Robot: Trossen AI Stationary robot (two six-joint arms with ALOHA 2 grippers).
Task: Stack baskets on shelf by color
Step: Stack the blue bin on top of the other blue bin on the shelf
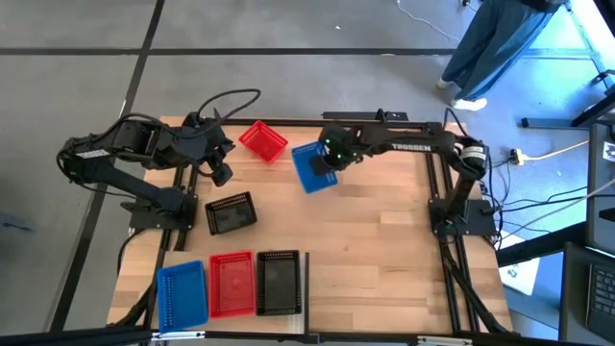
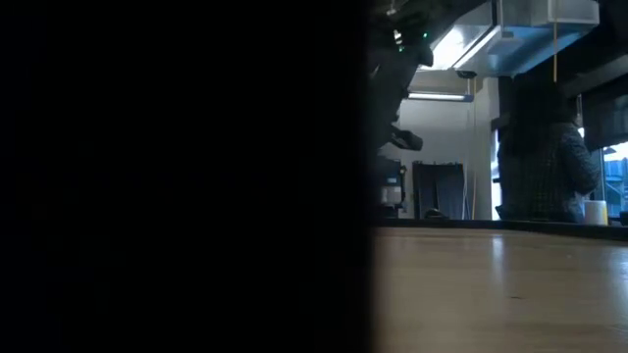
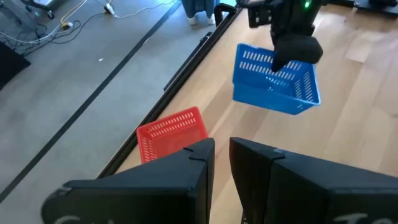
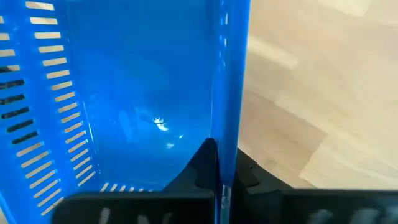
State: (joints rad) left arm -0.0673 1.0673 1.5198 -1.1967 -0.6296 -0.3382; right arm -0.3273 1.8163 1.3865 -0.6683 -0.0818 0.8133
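Observation:
In the high view my right gripper (image 1: 332, 154) is shut on a blue basket (image 1: 312, 169) near the table's far middle. A red basket (image 1: 262, 141) stands upright by the far edge, turned at an angle. A black basket (image 1: 232, 213) sits on the tabletop in front of my left arm. My left gripper (image 1: 219, 173) hovers between those two, slightly open and touching nothing. Three more baskets stand in a row at the near edge: blue (image 1: 183, 291), red (image 1: 231, 284), black (image 1: 279, 284). The shelf beneath them is mostly hidden. My right gripper pinches one side wall of the blue basket at its rim (image 4: 227, 124), with one finger (image 4: 202, 163) inside the basket and the other outside. It comes from above, as the left wrist view shows (image 3: 292, 43). The basket (image 3: 273, 81) hangs tilted below it, lifted off the table.
The low view is mostly blocked by something dark close to the camera. A person (image 1: 490, 43) stands beyond the table's far right corner. Cables (image 1: 553, 154) lie on the floor to the right. Bare tabletop (image 1: 384, 259) stretches across the right half.

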